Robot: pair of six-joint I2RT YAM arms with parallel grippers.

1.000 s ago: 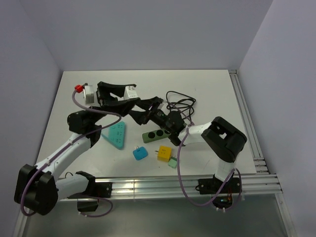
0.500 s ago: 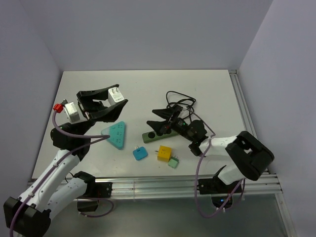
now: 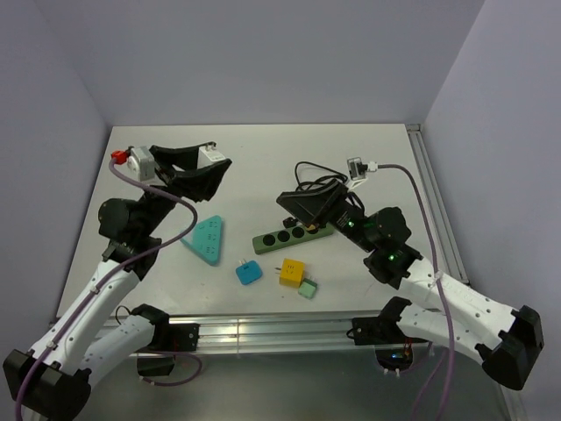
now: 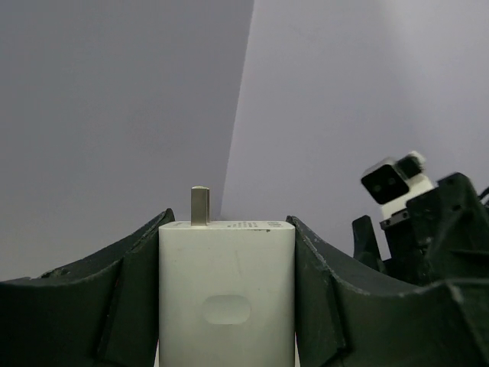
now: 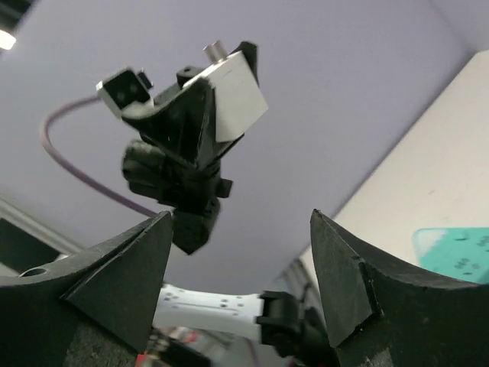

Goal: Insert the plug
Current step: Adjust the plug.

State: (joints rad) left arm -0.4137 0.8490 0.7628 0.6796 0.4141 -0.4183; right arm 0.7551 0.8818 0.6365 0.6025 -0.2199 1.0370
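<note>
My left gripper (image 3: 207, 167) hangs above the table's left side, shut on a white plug (image 3: 209, 155). In the left wrist view the plug (image 4: 227, 290) fills the gap between both fingers, one metal prong (image 4: 200, 206) pointing up. A green power strip (image 3: 293, 235) lies mid-table. My right gripper (image 3: 300, 203) hovers above the strip's right end, open and holding nothing. In the right wrist view its fingers (image 5: 114, 283) frame the left gripper with the plug (image 5: 238, 93) in the distance.
A teal triangular socket block (image 3: 206, 239) lies left of the strip. Blue (image 3: 248, 273), yellow (image 3: 292, 273) and small green (image 3: 307, 289) adapters sit near the front. A black cable (image 3: 320, 180) coils behind the strip. A rail (image 3: 438, 219) borders the right edge.
The right gripper has drawn back to the right, away from the left gripper, and its jaws have spread wider. The left gripper shifted left, then back up, still holding the plug.
</note>
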